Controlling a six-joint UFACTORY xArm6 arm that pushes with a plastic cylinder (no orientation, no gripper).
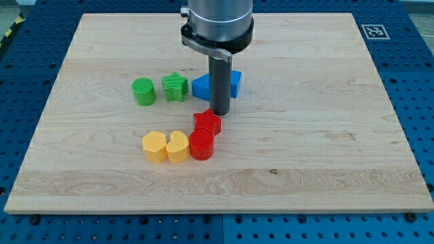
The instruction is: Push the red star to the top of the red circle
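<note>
Well, there is no pincer on this arm to be open or closed: it ends in a plain dark rod, and the tip (220, 112) sits on the counter (325, 169), gripping nothing.

The red star (207, 124) lies just below the tip and a little to the view's left, so close that the two look to be touching. Directly below the star, and pressed against it, is the red circle (201, 146); the star sits on the circle's upper side, shifted slightly to the view's right.

Further left of the tip and lower down, two yellow blocks stand in a row with the circle. The nearer one, a yellow heart (178, 147), touches the circle's left side. The farther yellow block (154, 146) touches that heart; its shape is angular, a hexagon.

Right behind the rod, above the tip, are the two blue pieces. The blue triangle (202, 87) shows on the rod's left, and the blue cube (234, 82) peeks out on its right, mostly hidden. Left of the triangle stands the green star (175, 87), and beyond that, farthest from the tip, the green circle (143, 91).
</note>
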